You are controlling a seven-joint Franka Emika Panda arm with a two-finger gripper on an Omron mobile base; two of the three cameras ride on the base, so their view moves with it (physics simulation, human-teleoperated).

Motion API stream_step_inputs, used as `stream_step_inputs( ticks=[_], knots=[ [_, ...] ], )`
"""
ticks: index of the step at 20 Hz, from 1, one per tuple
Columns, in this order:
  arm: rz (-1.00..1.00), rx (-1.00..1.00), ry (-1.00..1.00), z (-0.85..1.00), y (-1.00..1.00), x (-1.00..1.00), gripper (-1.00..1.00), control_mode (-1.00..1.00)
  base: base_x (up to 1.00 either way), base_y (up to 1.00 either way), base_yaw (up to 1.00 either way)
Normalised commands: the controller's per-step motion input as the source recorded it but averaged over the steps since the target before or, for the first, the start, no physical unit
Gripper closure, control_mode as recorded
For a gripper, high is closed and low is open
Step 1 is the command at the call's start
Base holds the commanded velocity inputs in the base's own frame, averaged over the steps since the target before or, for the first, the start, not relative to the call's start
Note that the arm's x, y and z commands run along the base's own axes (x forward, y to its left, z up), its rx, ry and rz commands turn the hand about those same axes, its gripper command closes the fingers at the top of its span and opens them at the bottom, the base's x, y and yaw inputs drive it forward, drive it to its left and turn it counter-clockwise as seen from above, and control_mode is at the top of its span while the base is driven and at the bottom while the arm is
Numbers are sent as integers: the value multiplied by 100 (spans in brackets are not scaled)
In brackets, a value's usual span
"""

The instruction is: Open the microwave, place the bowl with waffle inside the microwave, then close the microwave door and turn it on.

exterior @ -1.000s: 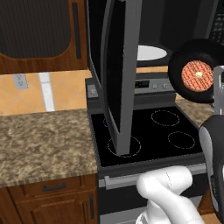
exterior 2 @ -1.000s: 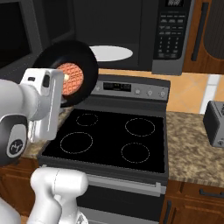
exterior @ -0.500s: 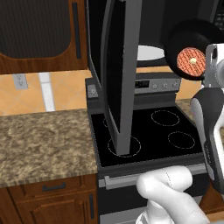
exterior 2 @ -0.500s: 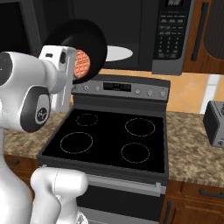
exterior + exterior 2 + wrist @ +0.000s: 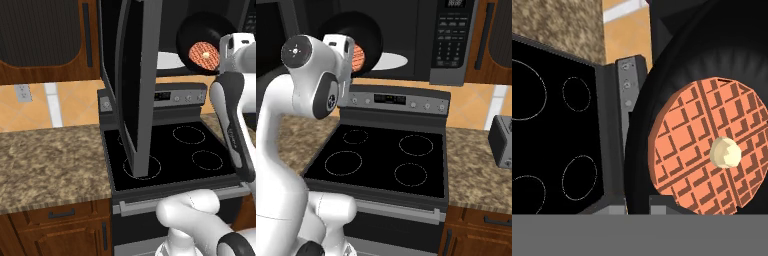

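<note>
Claw (image 5: 354, 56) pinching the bowl with waffle (image 5: 202, 45), tipped steeply before the open microwave (image 5: 421, 37). Could shed the waffle (image 5: 708, 148) onto the stove (image 5: 387, 161), or clip the cavity's edge.

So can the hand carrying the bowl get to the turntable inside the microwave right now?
Probably yes. The microwave door stands swung wide open, the white turntable lies exposed, and the bowl with waffle is held up at the opening with nothing between them.
</note>
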Motion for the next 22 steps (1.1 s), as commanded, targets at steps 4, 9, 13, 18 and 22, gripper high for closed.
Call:
stream_step_inputs(
  ticks=[4,9,13,18,22],
  knots=[
    [11,1,25,11,0,81,100,-100,0,0,0],
    [12,0,12,0,0,92,100,-100,0,0,0],
    [9,0,6,-3,0,92,100,-100,0,0,0],
    [3,0,12,-28,0,84,100,-100,0,0,0],
    [2,0,1,-17,0,71,100,-100,0,0,0]
  ],
)
